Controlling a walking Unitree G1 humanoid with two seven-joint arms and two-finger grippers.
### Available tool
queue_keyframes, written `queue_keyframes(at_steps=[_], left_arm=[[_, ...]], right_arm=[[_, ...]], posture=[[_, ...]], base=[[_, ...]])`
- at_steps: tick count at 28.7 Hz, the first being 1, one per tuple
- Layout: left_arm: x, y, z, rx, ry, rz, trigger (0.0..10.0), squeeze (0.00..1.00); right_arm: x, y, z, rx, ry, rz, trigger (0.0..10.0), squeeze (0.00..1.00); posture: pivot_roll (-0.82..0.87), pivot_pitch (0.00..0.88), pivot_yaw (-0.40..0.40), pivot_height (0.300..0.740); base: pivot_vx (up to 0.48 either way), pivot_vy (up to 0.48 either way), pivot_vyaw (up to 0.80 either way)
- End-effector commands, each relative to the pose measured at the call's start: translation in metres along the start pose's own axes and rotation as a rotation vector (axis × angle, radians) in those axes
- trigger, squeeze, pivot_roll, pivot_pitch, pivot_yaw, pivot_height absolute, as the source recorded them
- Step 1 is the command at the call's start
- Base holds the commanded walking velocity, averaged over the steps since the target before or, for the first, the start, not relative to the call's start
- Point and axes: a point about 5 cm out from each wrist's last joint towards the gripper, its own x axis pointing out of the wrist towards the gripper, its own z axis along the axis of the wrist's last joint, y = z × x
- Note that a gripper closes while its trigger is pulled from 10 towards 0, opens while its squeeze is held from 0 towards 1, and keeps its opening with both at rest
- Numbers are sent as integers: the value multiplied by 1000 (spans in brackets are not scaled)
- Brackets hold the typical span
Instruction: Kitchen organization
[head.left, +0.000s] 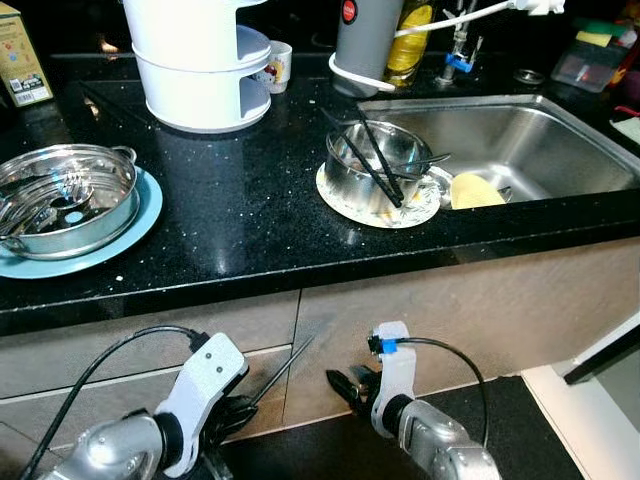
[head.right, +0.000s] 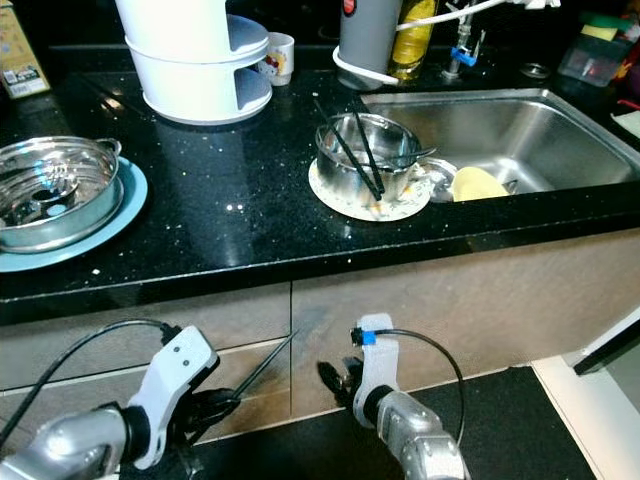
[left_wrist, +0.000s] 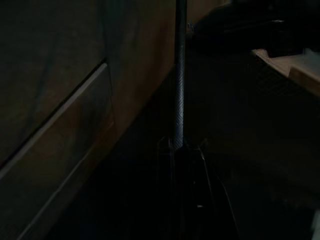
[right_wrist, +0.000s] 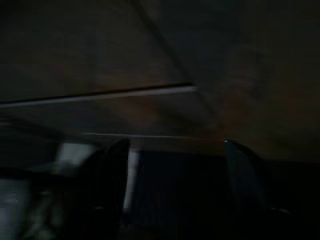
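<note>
Black and glossy, the surface (head.left: 250, 210) runs along the wall, with a steel sink (head.left: 530, 140) at the robot's right. From the left eye, a steel bowl (head.left: 375, 165) stands on a plate (head.left: 380, 205) just beside the sink, and two chopsticks (head.left: 375, 160) lean across the bowl. A steamer pot (head.left: 65, 200) rests on a blue plate (head.left: 130, 225) at the left. A white tiered holder (head.left: 200, 70) and a small cup (head.left: 278, 65) stand at the back. Both arms are low, in front of the cabinet doors, below the edge of the surface. The left gripper (head.left: 235, 410) holds a thin dark stick (head.left: 285, 368) that points up and to the right. The right gripper (head.left: 345, 385) is near it and holds nothing.

From the right eye the scene is the same: the dishes are not yet sorted, and a yellow thing (head.right: 478, 183) lies in the sink. I judge that the task is at an early stage; most things are not put away.

From the left wrist, which is very dark, the stick (left_wrist: 179, 100) goes straight out from between the jaws, which are closed on its lower end.

From the right wrist, also dark, two black fingers (right_wrist: 112, 175) stand well apart, so the jaws are wide, with only the cabinet front between them.
</note>
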Motion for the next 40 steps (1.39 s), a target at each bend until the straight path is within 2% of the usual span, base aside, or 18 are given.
queue_keyframes(at_steps=[1, 3, 4, 11, 12, 13, 14, 15, 16, 17, 20, 25, 28, 30, 34, 38, 40], left_arm=[[-3, 3, -9, -41, 31, 21, 0, 0], [-4, 5, -13, -20, 47, 25, 0, 0], [-4, 5, -13, -20, 47, 25, 0, 0], [-1, -2, -6, -77, -33, -4, 0, 0], [-1, -2, -6, -91, -43, -5, 0, 0], [-1, -2, -5, -102, -54, -6, 0, 0], [-1, -2, -3, -118, -69, -7, 0, 0], [-1, -2, -1, -136, -89, -9, 0, 0], [-1, -3, 4, -175, -129, -23, 0, 0], [-1, -3, 4, -175, -129, -23, 0, 0], [-1, -7, 11, -255, -188, -74, 0, 0], [-1, -6, 5, -258, -158, -72, 0, 0], [-2, -5, 4, -270, -152, -57, 0, 0], [-2, -3, 3, -278, -143, -50, 0, 0], [-4, -3, -3, -243, -60, -70, 0, 0], [-6, -3, -10, -212, 7, -75, 0, 0], [-6, -4, -11, -212, 14, -81, 0, 0]], right_arm=[[-2, 6, -3, 68, 39, 54, 10000, 1000], [1, 17, -1, 130, 71, 123, 10000, 1000], [1, 17, -1, 130, 71, 123, 10000, 1000], [7, 46, 12, 244, 56, 230, 10000, 1000], [8, 49, 18, 322, 36, 232, 10000, 1000], [9, 50, 20, 348, 27, 234, 10000, 1000], [9, 50, 22, 364, 20, 232, 10000, 627], [9, 50, 23, 372, 16, 229, 10000, 0], [10, 50, 25, 373, 13, 216, 10000, 0], [10, 50, 25, 373, 13, 216, 10000, 0], [11, 53, 30, 398, -20, 210, 10000, 0], [9, 62, 38, 494, -67, 283, 10000, 0], [7, 67, 38, 491, -51, 319, 10000, 0], [5, 65, 31, 416, 22, 286, 10000, 0], [1, 51, 20, 248, 132, 179, 10000, 0], [-11, 43, 16, 170, 181, 168, 10000, 0], [-14, 45, 15, 183, 182, 193, 10000, 0]], posture=[[-96, 231, -100, 740], [-93, 234, -104, 740], [-93, 234, -104, 740], [-93, 236, -108, 740], [-93, 236, -108, 740], [-91, 234, -106, 740], [-91, 234, -106, 740], [-91, 234, -106, 740], [-91, 234, -106, 740], [-91, 234, -106, 740], [-90, 230, -100, 740], [-88, 224, -93, 740], [-88, 224, -93, 740], [-88, 224, -93, 740], [-86, 216, -90, 740], [-89, 215, -86, 740], [-89, 215, -86, 740]], base=[[0, 0, 0], [0, 0, 0], [0, 0, 0], [0, 0, 0], [0, 0, 0], [0, 0, 0], [0, 0, 0], [0, 0, 0], [0, 0, 0], [0, 0, 0], [0, 0, 0], [0, 0, 0], [0, 0, 0], [0, 0, 0], [0, 0, 0], [0, 0, 0], [0, 0, 0]])
